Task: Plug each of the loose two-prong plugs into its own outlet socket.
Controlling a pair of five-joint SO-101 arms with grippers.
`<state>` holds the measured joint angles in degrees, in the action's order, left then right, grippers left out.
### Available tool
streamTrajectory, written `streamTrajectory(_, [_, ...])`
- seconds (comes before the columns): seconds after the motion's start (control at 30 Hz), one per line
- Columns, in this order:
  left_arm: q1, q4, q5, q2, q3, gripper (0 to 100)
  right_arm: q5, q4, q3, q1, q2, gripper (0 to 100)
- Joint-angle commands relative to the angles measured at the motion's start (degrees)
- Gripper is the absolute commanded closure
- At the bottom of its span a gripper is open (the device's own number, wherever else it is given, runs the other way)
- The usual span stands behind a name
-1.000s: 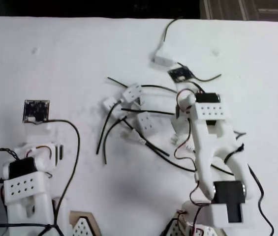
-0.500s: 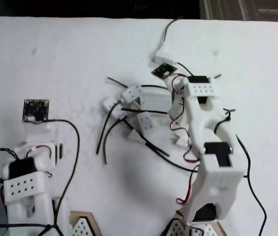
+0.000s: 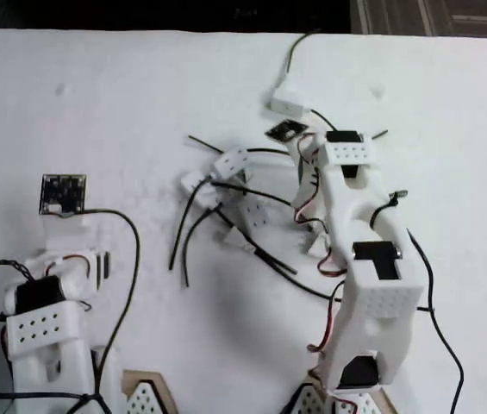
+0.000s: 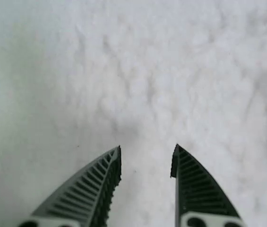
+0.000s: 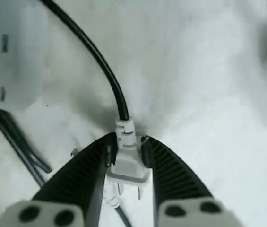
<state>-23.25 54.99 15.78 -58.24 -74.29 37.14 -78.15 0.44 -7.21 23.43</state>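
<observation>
White surface [image 3: 96, 112] bearing tangled cords [image 3: 193, 207] and sockets [image 3: 234, 161]. The right gripper [image 5: 128, 138] was clamped on a plug [image 5: 126, 168], prongs bare, not yet inserted. The left gripper [image 4: 147, 146] stood parted, empty. Most plugging apparently remained.

The white table [image 3: 96, 103] carries a tangle of black cords [image 3: 269, 259] around its middle. Among them lie two white outlet sockets, one [image 3: 234, 161] toward the far edge and the other [image 3: 256, 213] just nearer the near edge. A small white plug [image 3: 194, 183] lies on the first socket's left-edge side. A second plug [image 3: 241, 244] lies near the other socket, and a third white socket block [image 3: 284, 102] rests on its cord near the far edge.
</observation>
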Motion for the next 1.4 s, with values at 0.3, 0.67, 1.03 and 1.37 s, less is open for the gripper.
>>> streamTrajectory(0.3, [-0.31,-0.70,0.53,-1.19,0.18,82,-1.58,-12.44,2.20,-6.73,-18.77,98.1])
streamTrajectory(0.67, [-0.31,-0.70,0.53,-1.19,0.18,82,-5.80,-16.13,15.21,-11.03,-21.14,75.9])
streamTrajectory(1.03, [-0.31,-0.70,0.53,-1.19,0.18,82,-5.89,-14.46,17.32,-11.03,-17.27,86.6])
streamTrajectory(1.37, [-0.40,-0.70,0.53,-1.19,0.18,82,-6.33,-12.18,17.58,-11.03,-8.66,86.8])
